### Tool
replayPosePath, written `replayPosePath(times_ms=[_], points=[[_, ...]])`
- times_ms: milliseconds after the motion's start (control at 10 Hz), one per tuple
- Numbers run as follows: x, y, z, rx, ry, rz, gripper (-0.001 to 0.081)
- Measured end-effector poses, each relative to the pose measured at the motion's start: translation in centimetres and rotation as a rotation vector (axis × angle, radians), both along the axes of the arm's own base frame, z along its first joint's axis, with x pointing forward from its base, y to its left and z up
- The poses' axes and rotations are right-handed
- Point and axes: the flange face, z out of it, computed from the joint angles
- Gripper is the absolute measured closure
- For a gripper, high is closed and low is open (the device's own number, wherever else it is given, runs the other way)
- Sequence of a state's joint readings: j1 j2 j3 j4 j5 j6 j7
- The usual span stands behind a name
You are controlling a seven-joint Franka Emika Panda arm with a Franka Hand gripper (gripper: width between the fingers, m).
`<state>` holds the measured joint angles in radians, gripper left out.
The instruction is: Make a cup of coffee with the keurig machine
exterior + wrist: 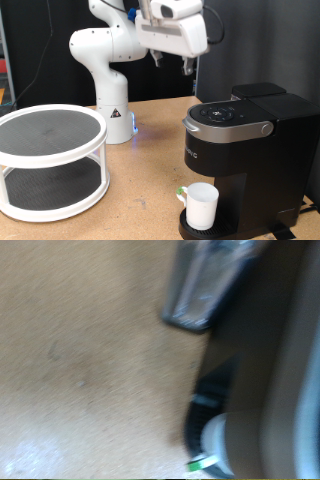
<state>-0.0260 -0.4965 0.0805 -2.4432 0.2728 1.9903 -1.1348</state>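
Stock on the table, claw aloft

Table [150, 150]: your brown wooden work surface, carrying every item listed below.

Robot arm [110, 60]: white, base standing at the back of the table, upper link reaching toward the exterior view's right.

Keurig machine [245, 150]: tall black box at the exterior view's right, grey-silver lid handle, round top panel, small white logo on its front. You see its dark side again in the wrist view [270, 370], blurred.

Two-tier rack [50, 160]: round, white-framed, dark mesh shelves, at the exterior view's left, well apart from the machine.

Cup [201, 205]: plain white mug, upright on the machine's drip platform under the brew head. A small green bit shows beside its rim. The wrist view shows a blurred white part of it [212, 440] and the green bit.

Claw [172, 62]: high above the table, near the exterior view's top, above and left of the machine, touching nothing. Fingers dark and small; you can tell from the exterior view that they stand wide apart.
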Motion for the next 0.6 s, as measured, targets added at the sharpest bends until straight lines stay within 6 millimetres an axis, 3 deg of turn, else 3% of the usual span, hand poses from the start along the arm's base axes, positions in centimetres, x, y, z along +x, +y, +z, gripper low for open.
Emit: replayPosePath(times_ms=[300,600], points=[[1.8,1.1,3.8,0.068,-0.059,-0.089,-0.0002],[4.5,2.5,6.0,0.08,-0.097,-0.135,-0.0002]])
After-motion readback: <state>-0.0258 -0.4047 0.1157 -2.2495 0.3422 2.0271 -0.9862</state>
